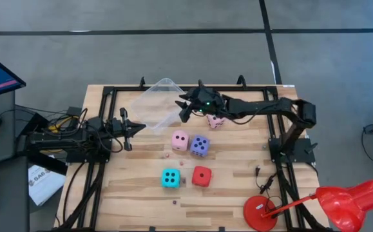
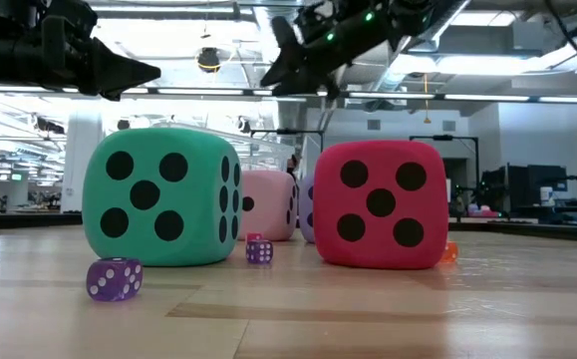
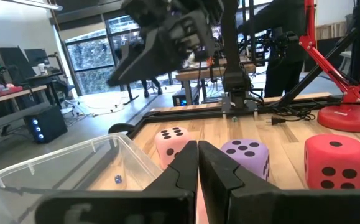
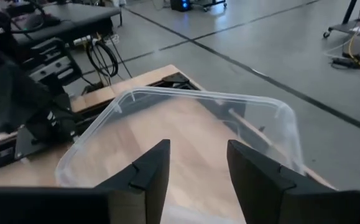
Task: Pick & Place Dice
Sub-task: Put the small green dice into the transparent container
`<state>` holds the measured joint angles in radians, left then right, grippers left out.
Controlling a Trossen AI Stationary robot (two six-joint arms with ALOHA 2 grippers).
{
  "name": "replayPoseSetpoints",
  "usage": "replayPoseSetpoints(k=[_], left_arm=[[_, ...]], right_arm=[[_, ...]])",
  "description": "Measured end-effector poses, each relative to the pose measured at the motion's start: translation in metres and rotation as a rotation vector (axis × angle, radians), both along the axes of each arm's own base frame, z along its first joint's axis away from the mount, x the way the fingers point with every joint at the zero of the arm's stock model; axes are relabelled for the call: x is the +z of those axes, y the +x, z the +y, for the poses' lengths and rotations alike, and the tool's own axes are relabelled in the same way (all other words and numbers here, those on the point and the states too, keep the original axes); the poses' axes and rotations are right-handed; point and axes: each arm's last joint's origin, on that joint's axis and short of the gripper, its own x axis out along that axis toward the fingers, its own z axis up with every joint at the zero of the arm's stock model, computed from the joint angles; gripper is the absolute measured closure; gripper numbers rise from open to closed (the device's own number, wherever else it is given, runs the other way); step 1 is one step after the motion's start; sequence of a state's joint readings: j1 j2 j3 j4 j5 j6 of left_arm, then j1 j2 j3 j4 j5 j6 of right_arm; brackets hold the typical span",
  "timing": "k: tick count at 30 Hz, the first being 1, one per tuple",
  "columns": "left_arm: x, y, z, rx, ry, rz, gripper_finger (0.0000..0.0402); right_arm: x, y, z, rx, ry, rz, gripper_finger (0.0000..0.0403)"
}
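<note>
Four dice rest on the wooden table in a cluster: pale pink (image 1: pixel 180 140), violet-blue (image 1: pixel 200 145), cyan (image 1: pixel 170 178) and red (image 1: pixel 201 176). A second pale pink die (image 1: pixel 216 120) lies under my right arm, behind its fingers. The clear plastic tub (image 1: pixel 157 103) stands at the far side, left of centre. My right gripper (image 4: pixel 198 149) hovers open over the tub's right end (image 1: pixel 185 111) with nothing between its fingers. My left gripper (image 3: pixel 198 152) waits shut and level at the table's left (image 1: pixel 129 132), pointing at the dice.
Tiny dice lie scattered on the wood, among them a purple one (image 2: pixel 115 278) near the front and a blue one inside the tub (image 3: pixel 117 179). A red desk lamp (image 1: pixel 341 200) stands at the near right corner. A black frame (image 1: pixel 109 90) rims the table.
</note>
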<state>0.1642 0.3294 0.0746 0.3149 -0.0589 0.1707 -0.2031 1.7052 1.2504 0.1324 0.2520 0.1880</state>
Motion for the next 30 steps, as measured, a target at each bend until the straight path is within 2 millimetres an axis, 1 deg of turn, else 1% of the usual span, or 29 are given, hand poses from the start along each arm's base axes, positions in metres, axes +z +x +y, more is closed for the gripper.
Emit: replayPoseSetpoints(k=[8, 14, 19, 23, 30], left_arm=[[0.0, 0.0, 0.0, 0.0, 0.0, -0.001, 0.0399], [0.0, 0.0, 0.0, 0.0, 0.0, -0.001, 0.0399], [0.0, 0.0, 0.0, 0.0, 0.0, -0.001, 0.0399], [0.0, 0.0, 0.0, 0.0, 0.0, -0.001, 0.0399], [0.0, 0.0, 0.0, 0.0, 0.0, -0.001, 0.0399]], right_arm=[[0.025, -0.025, 0.012, 0.024, -0.002, 0.063, 0.0282], [0.031, -0.037, 0.015, 0.026, 0.009, 0.119, 0.0296], [0.026, -0.045, 0.017, 0.041, 0.035, 0.216, 0.0303], [0.016, -0.052, 0.018, 0.042, 0.066, 0.341, 0.0307], [-0.002, -0.065, 0.028, -0.008, 0.202, 0.529, 0.0311]])
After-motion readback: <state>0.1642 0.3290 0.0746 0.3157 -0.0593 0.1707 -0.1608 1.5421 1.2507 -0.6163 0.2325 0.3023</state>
